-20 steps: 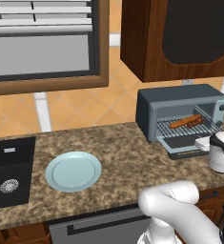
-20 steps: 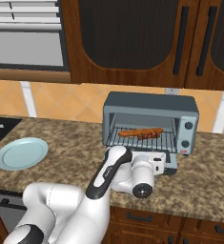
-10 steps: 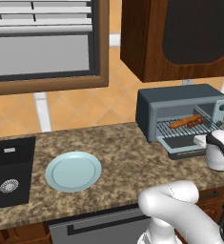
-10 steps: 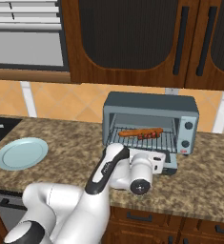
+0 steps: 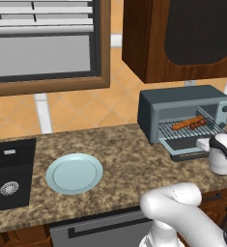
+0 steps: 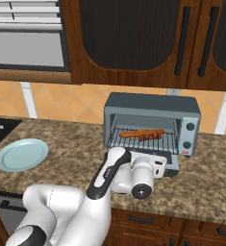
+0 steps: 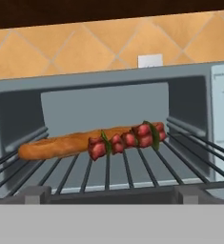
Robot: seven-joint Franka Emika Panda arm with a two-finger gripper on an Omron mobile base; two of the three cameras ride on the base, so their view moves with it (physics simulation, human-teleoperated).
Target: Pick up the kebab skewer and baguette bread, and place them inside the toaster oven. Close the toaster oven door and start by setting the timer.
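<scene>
Pincer [image 6: 158, 162] spread wide and empty, poised low before the toaster oven [image 6: 152, 126], just over the dropped toaster oven door [image 6: 171, 166]. Wrist body seen at the oven's front right corner in the left base view; fingertips themselves hard to make out there. Inside, on the wire rack [image 7: 132, 171], baguette bread [image 7: 61, 145] and kebab skewer [image 7: 125, 138] lying together, skewer against the loaf's front right end, both with long axes running across the oven mouth, side to side. Loaf slim, orange-brown, the longer of the two; skewer short, threaded with red chunks and a few green bits. Both items apparently already loaded, so door closing judged the step in hand. Door lying flat, hinged at the bottom, directly beneath and ahead of the hand; dark bar handle not clearly visible past the wrist. Knobs [image 6: 188, 136] on the oven's right panel, above and right of the hand. Pale blue plate [image 5: 74, 172] bare, well to the left beside the sink [image 5: 9, 173].
</scene>
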